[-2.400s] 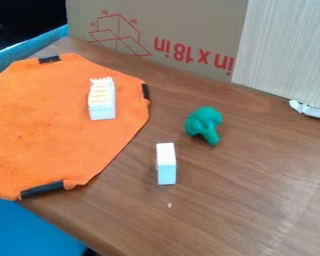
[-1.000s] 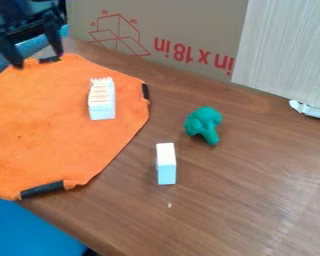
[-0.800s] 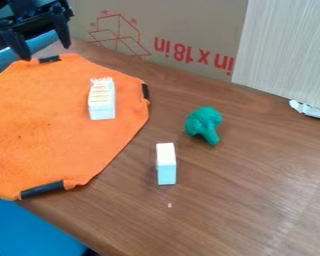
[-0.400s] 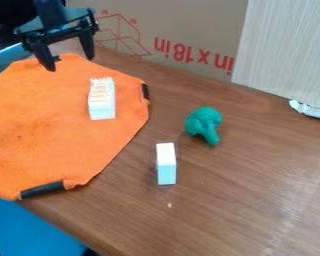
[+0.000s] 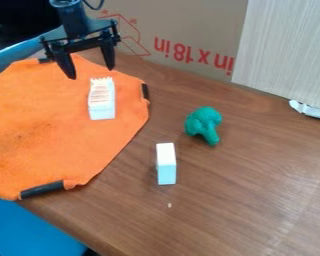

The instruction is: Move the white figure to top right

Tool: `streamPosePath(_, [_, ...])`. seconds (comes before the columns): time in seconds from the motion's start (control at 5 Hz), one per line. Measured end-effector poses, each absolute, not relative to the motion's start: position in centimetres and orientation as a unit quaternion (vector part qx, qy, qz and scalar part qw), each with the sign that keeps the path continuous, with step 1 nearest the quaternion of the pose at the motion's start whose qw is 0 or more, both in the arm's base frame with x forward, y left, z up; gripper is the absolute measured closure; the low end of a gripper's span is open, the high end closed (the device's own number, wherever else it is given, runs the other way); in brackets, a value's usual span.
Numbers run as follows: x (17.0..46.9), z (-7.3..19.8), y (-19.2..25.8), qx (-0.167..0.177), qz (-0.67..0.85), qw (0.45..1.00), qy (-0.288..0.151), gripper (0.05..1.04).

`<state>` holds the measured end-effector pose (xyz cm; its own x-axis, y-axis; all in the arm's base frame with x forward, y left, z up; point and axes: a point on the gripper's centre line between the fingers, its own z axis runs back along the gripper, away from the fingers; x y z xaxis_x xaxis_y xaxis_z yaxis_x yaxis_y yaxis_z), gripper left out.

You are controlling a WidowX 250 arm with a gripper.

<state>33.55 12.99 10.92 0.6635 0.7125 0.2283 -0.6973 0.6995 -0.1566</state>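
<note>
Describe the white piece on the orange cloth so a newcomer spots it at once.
On the wooden table, find the orange cloth. The white piece lies toward its upper right in view, near the open gripper. Its ridged top sets it apart from the smooth white block off the cloth.

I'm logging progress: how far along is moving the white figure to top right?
No step looks done: the ridged white block sits on the orange cloth, the plain white block on the table. Nothing is in hand: the gripper hangs over the cloth, jaws open. Grasp, move and release all remain.
</note>
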Motion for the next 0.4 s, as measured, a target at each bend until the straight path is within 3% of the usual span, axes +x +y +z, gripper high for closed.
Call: streamPosePath(0.4, [33.62, 8.47, 12.07, -0.005, 0.367, 0.922, -0.123, 0.084])
